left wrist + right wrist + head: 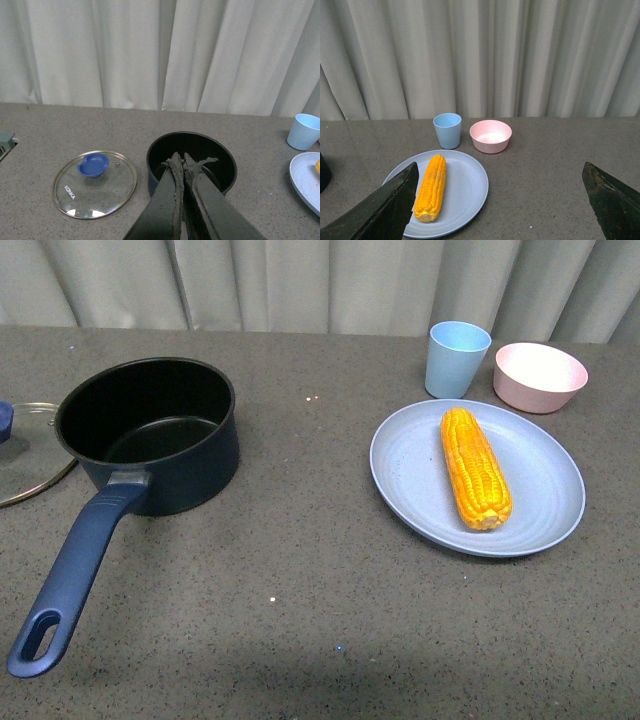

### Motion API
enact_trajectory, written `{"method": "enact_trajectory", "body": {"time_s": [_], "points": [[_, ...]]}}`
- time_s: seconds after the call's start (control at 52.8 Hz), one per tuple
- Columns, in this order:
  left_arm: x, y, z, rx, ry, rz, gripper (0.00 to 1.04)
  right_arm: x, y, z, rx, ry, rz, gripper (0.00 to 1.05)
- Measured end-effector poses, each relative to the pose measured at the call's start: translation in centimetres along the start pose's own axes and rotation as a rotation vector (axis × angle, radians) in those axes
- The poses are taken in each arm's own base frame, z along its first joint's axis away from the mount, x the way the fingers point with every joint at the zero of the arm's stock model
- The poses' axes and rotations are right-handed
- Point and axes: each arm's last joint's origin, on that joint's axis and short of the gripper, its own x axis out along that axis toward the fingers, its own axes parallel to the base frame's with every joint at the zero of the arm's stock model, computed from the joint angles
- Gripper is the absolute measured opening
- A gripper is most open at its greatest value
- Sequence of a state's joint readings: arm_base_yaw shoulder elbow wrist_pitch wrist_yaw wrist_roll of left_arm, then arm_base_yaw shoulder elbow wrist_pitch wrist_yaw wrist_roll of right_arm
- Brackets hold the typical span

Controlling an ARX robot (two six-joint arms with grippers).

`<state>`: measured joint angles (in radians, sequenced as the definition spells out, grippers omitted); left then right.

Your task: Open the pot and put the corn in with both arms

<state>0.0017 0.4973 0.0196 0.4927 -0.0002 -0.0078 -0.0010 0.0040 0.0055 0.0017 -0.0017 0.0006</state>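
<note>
Pot (150,435): upright on the table (320,630), left half of the front view, open, nothing in its black inside.
Handle (75,575): runs from the pot toward the lower left corner.
Lid (30,465): off the pot, flat on the table at the left edge, knob (93,165) up, just beside the pot.
Corn (475,480): lies lengthwise on the plate (545,510), right half of the front view, well apart from the pot.
Cup (458,360): light blue, upper right, just behind the plate.
Bowl (540,377): pink, just right of the cup.
Left gripper (182,162): fingers pressed together, nothing between them; its tips show against the pot's mouth.
Right gripper (500,170): fingers spread wide, holding nothing, facing the plate and corn.
Curtain (320,285): pale, behind the table.
</note>
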Motion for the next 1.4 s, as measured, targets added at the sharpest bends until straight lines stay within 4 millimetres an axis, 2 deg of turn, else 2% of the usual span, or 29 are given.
{"method": "enact_trajectory", "body": {"time_s": [0.984,1.211,1.325,1.401], "points": [[-2.2,0.0,0.2,0.0,-0.008,0.0,0.04,0.0,0.0,0.0,0.0,0.0,0.0,0.96],[-3.3,0.0,-0.1,0.0,-0.002,0.0,0.04,0.0,0.0,0.0,0.0,0.0,0.0,0.96],[-3.3,0.0,-0.1,0.0,-0.001,0.0,0.19,0.1,0.0,-0.1,-0.014,0.015,-0.045,0.96],[-3.3,0.0,-0.1,0.0,0.0,0.001,0.31,0.5,0.0,0.2,-0.094,0.064,-0.257,0.96]]}}
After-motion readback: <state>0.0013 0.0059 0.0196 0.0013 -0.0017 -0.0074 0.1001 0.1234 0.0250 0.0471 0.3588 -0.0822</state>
